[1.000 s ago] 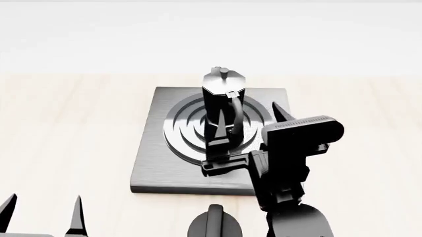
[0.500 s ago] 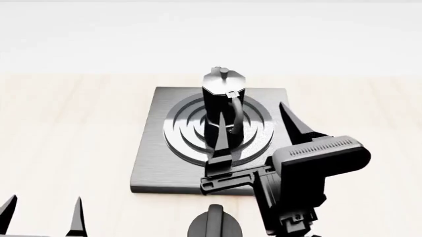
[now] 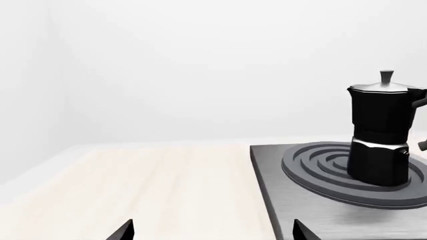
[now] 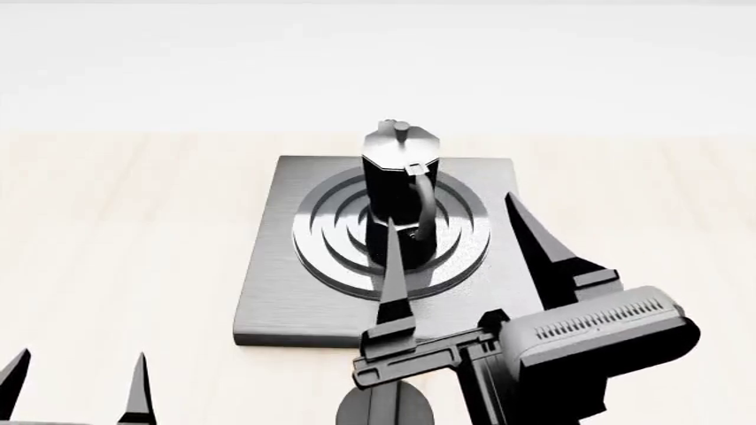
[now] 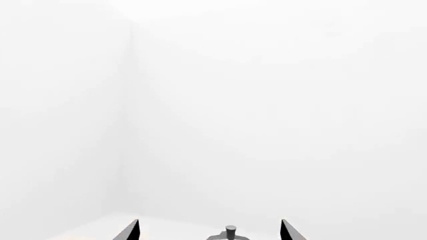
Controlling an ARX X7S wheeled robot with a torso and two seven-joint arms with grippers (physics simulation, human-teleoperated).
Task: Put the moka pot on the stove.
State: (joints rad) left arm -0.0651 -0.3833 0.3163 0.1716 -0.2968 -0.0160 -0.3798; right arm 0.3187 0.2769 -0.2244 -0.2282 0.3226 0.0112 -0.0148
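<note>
Now the moka pot (image 4: pixel 399 177) stands upright on the ring burner (image 4: pixel 343 232) of the stove (image 4: pixel 269 266). It looks hard, a bit heavy and easy to tip; its curved handle (image 4: pixel 422 208) is best to hold. Both the right gripper (image 4: pixel 466 257) and left gripper (image 4: pixel 77 382) are spread wide, holding nothing. A black knob (image 4: pixel 384 407) sits near.

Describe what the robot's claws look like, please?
Both are black. The right gripper has two long, thin fingers tapering to sharp points, mounted on a blocky black housing with a ribbed strip on top. Only the left gripper's two pointed tips show. No cables or markings visible.
</note>
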